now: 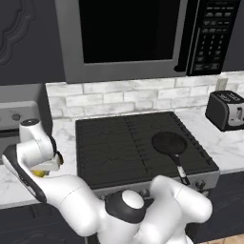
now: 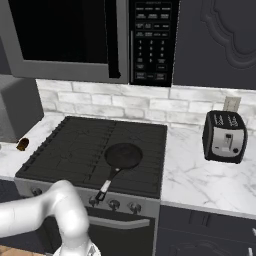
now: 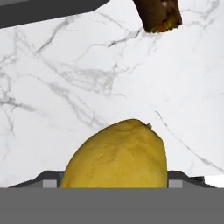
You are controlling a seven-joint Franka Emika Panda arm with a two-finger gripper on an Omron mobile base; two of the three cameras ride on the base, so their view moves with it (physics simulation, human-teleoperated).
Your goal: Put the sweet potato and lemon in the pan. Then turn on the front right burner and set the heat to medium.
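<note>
While lemon (image 3: 117, 155) is between claw tips, sweet potato (image 3: 158, 15) sits cropped

In the hand view the lemon's lower part is hidden behind the tool's grey body, and the tool's tips are showing on either side of it, spread about as wide as the lemon. The sweet potato (image 3: 158, 15) is being cut off by the top edge. In the left base view the white arm (image 1: 35, 152) is hiding most of the lemon (image 1: 39, 173). The toaster (image 1: 227, 110) is being clipped at the right edge.
</note>
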